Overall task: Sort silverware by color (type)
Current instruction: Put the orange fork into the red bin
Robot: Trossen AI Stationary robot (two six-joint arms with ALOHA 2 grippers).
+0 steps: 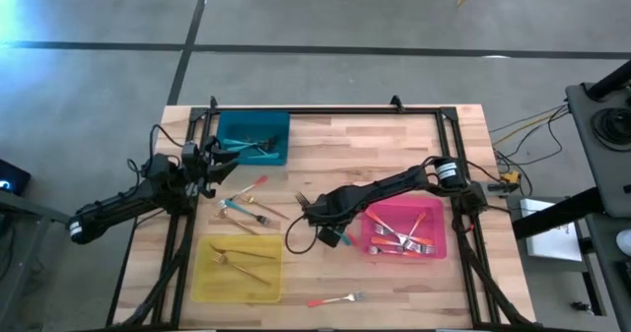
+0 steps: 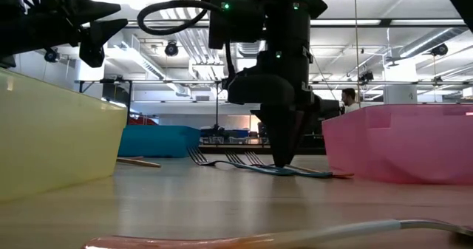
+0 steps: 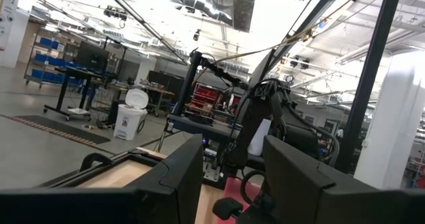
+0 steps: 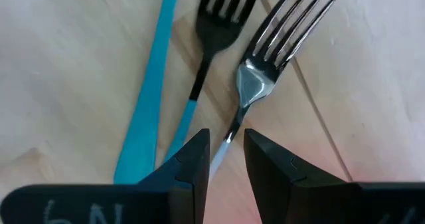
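The right gripper [image 4: 226,159] stood nearly closed astride a teal fork's [image 4: 255,84] thin handle at mid-table, tines pointing away, not visibly clamped.

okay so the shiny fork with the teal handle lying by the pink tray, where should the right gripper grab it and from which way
Grip the shiny fork on its thin neck, just behind the tines, coming straight down from above. It lies flat on the table, so only a top-down pinch across the narrow stem fits. The right gripper already hangs over that spot, fingers slightly apart. A second, darker fork lies close beside it, so keep the pinch narrow.
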